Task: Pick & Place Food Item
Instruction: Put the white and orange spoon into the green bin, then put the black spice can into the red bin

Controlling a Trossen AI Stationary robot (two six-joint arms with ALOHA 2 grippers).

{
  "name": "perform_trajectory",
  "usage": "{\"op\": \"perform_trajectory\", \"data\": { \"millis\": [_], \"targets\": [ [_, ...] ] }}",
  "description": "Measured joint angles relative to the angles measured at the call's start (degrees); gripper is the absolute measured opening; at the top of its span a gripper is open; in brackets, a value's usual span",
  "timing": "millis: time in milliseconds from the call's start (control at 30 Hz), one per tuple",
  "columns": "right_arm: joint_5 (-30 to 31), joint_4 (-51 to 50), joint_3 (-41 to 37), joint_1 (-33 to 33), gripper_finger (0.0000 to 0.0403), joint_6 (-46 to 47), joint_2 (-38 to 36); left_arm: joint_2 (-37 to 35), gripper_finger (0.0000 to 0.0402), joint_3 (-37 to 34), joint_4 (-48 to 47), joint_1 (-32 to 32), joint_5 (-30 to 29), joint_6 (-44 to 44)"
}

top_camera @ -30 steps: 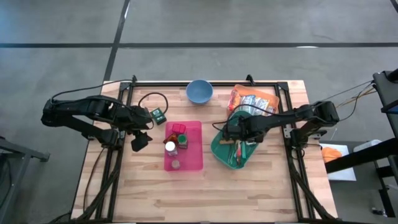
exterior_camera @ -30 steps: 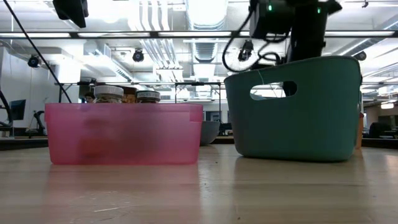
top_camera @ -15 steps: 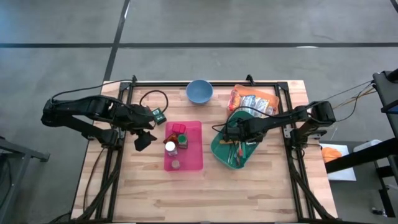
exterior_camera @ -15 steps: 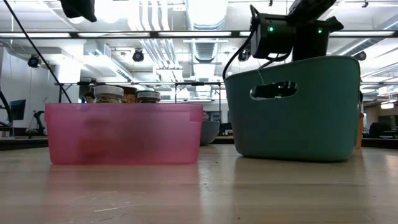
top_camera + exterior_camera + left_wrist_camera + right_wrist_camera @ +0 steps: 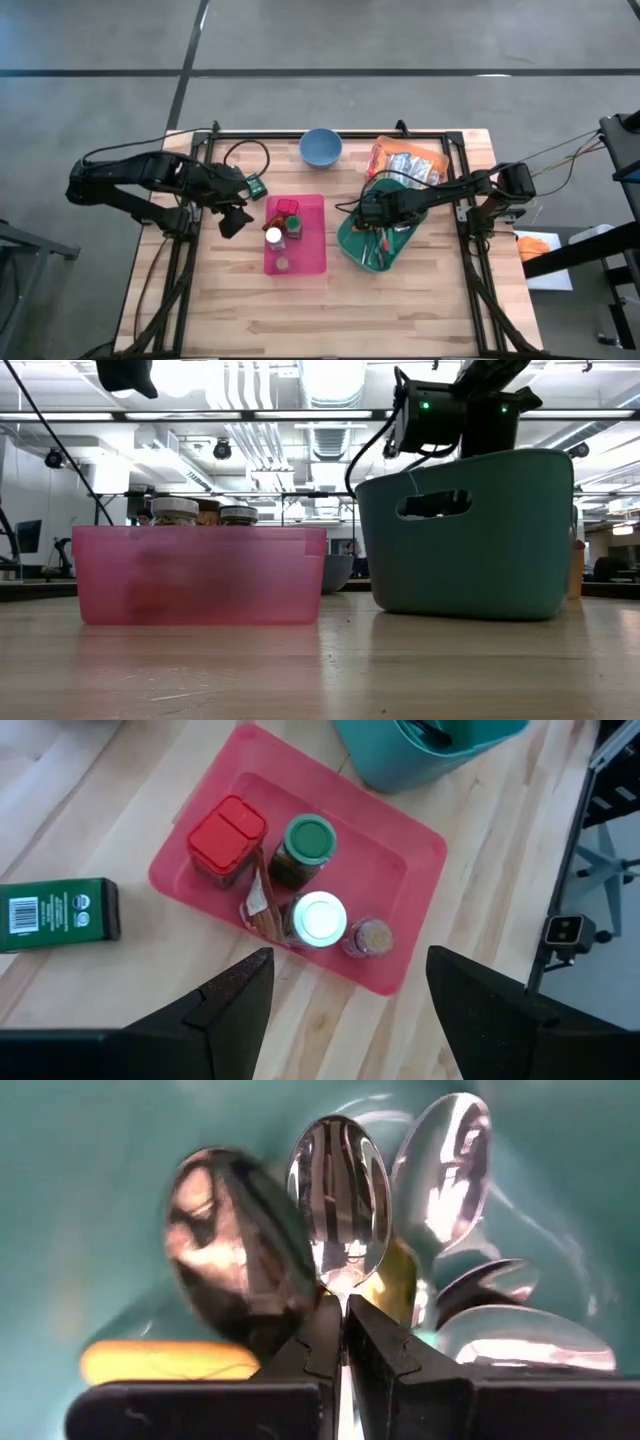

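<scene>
While the right claw (image 5: 345, 1342) sits deep in the teal bin (image 5: 352, 243), pinched shut on a spoon (image 5: 338, 1210) handle among more cutlery, the bin looks upright. I'd lift straight up and slowly so neighbouring spoons don't snag and drag the bin along. Off to the side, the left claw (image 5: 345, 995) hangs open to the left of the pink tray (image 5: 427, 848) of jars, beside the green box (image 5: 57, 912) on the table (image 5: 250, 300).
</scene>
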Motion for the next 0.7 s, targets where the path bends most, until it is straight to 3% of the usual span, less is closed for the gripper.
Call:
{"op": "perform_trajectory", "data": {
  "millis": [300,700],
  "targets": [
    [-6.6,-0.1,1.7,0.0,0.0021,-6.8,0.0,0.0,0.0262,0.0,-0.2,1.5,0.0,3.1],
    [-9.1,-1.5,9.1,-0.1,0.019,-12.1,-0.1,0.8,0.0262,0.0,0.4,6.0,0.0,10.2]
  ]
}}
